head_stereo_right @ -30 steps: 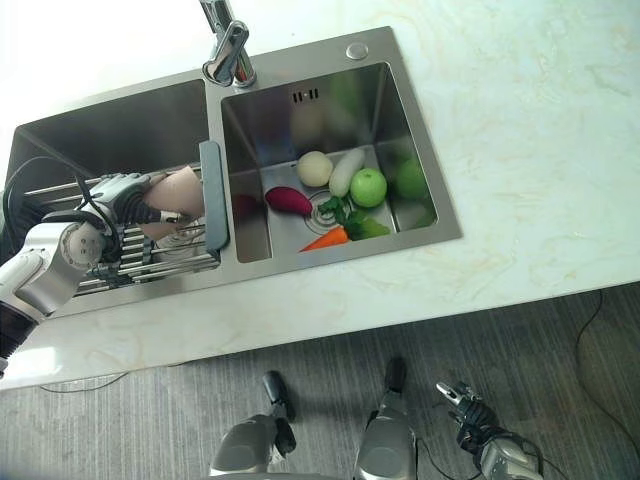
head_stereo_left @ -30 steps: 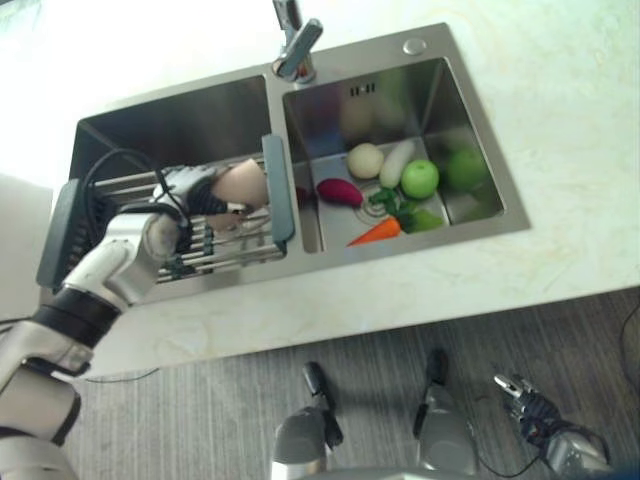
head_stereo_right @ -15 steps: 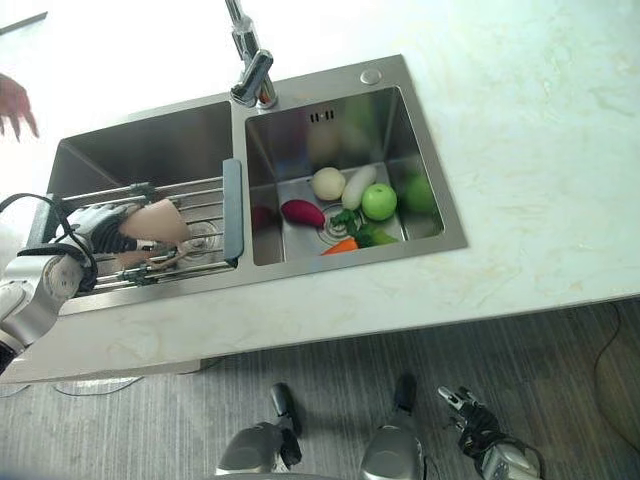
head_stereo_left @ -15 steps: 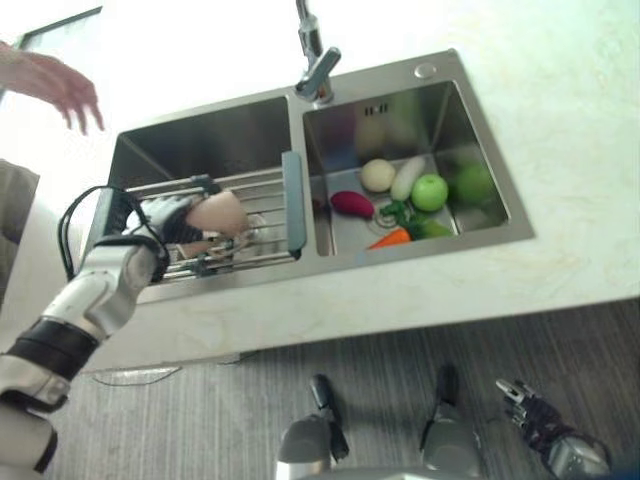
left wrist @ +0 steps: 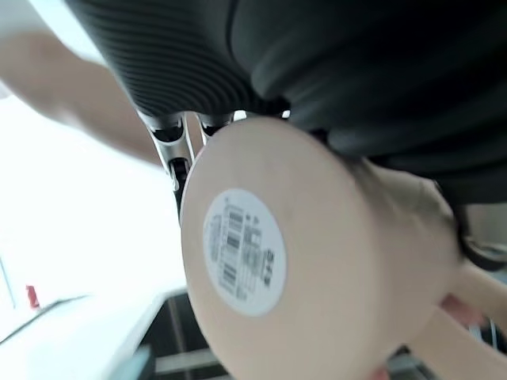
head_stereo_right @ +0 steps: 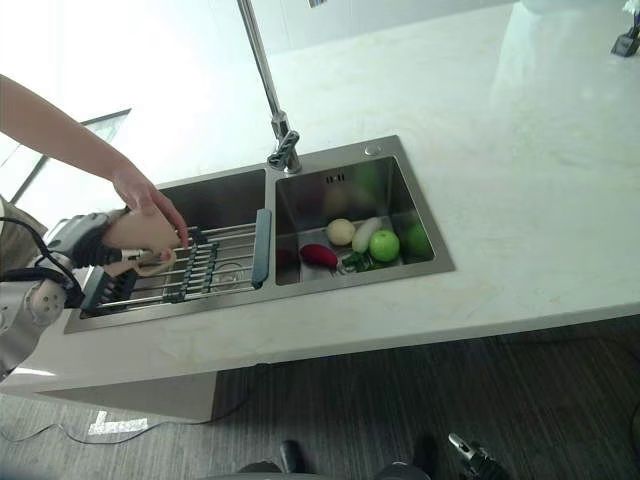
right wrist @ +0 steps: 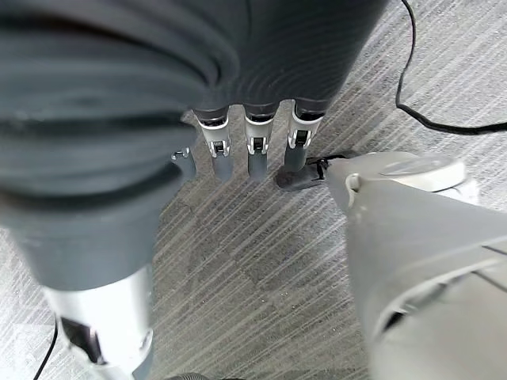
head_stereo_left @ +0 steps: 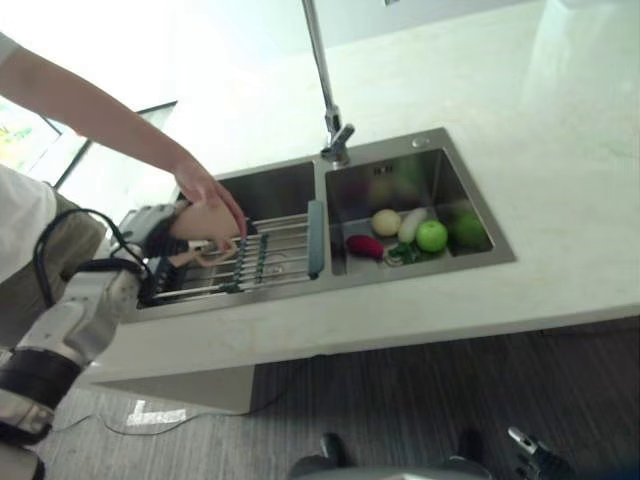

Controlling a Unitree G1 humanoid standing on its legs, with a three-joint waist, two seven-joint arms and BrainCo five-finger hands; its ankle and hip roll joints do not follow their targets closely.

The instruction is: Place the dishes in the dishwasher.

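At the far left, over the left basin of the steel double sink (head_stereo_left: 300, 185), the robot's left hand (head_stereo_left: 150, 228) holds a pale beige ceramic cup (head_stereo_left: 205, 222) just above the grey-framed wire drying rack (head_stereo_left: 265, 258) that spans that basin. In the left wrist view the cup's flat base, with a round white sticker (left wrist: 245, 252), faces the camera and its body lies against the dark ribbed cover, with the silver fingers (left wrist: 176, 142) curled round its far side, so the hold looks firm and the cup seems lifted clear for handing to a person. A person's hand (head_stereo_left: 212, 192) reaches in from the left and rests on top of the same cup, perhaps to steady or take it. Further right, the right basin holds a purple sweet potato (head_stereo_left: 365, 246), a pale round onion (head_stereo_left: 386, 222), a white radish (head_stereo_left: 409, 224) and a green apple (head_stereo_left: 432, 236), well apart from the cup. The pale marble worktop (head_stereo_left: 560, 180) surrounds the sink. The right hand (right wrist: 253, 150) hangs idle over the floor, its fingers straight and relaxed.
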